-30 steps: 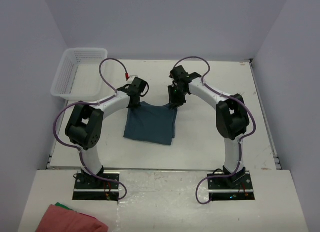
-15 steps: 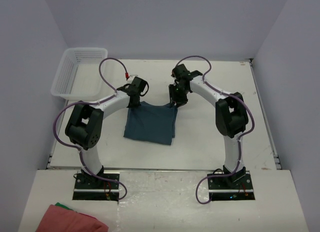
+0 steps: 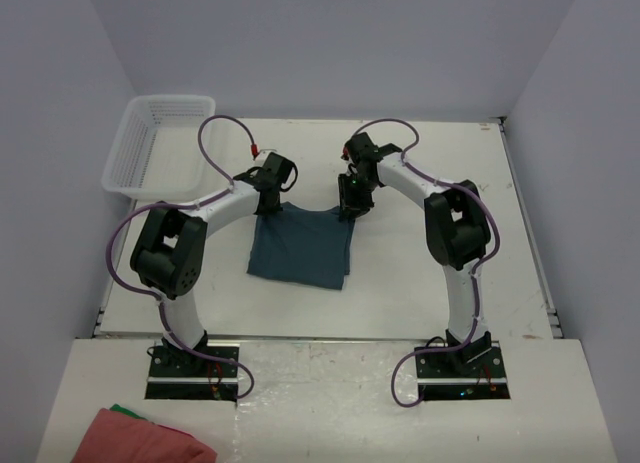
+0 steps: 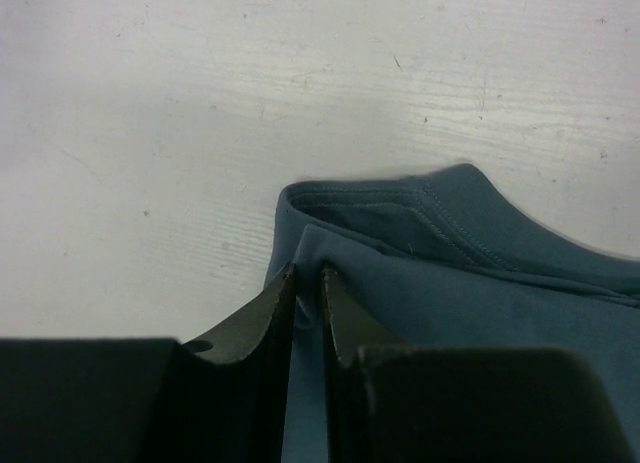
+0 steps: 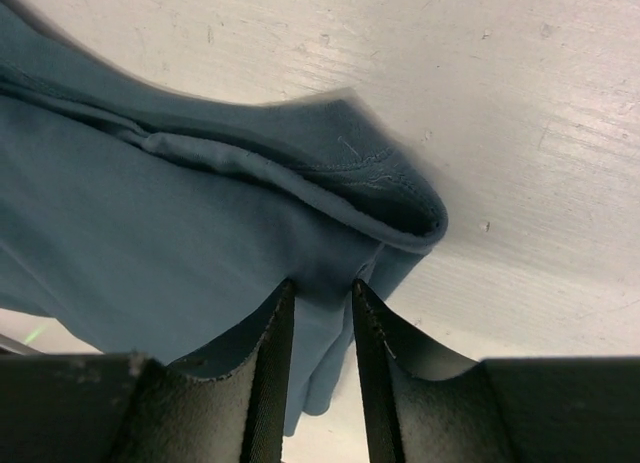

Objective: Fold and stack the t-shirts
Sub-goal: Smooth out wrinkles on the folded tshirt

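White bench (image 3: 430, 273) between plain pale walls carries the dark teal-blue folded soft t-shirt (image 3: 300, 248) at its middle, between the arms. Over the last second the right arm's elbow swings inward and the right claw (image 5: 320, 285) resettles at the shirt's far right corner, while cloth and left arm stay put. I judge this a re-grip before the next fold. The overhead view hides the fingers. The wrist views show the left claw (image 4: 308, 275) clamped on a thin fold at the far left corner. The right's fingers stand slightly apart astride smooth cloth by the side edge; whether they pinch it I cannot tell.
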You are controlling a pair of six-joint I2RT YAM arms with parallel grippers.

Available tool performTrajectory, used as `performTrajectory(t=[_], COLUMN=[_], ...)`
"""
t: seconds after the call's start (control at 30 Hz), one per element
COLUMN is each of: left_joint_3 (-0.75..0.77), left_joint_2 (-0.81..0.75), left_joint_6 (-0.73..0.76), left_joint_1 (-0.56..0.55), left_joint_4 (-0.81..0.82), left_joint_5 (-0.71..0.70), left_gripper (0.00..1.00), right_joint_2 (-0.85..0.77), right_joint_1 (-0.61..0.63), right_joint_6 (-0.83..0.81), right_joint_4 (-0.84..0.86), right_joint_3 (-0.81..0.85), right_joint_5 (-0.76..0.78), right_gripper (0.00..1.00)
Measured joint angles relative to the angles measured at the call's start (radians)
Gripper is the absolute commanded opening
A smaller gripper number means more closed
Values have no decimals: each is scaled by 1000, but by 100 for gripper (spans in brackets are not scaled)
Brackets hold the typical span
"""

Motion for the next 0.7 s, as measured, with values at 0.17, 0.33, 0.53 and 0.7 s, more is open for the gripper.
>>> performTrajectory(t=[0.17,0.33,0.53,0.7], left_joint_3=[1,2,2,3], left_joint_2=[8,16,19,23], left_joint_6=[1,1,6,16], left_joint_1=[0,0,2,17], left_joint_4=[7,11,16,22], left_joint_5=[3,5,5,13], left_gripper=[17,16,0,0], right_joint_2=[3,9,11,10], right_joint_1=[0,0,1,1], right_joint_6=[2,15,42,68], right_joint_4=[2,4,5,6], right_joint_3=[0,4,4,3], right_joint_5=[-20,-20,17,64], right_gripper=[13,0,0,0])
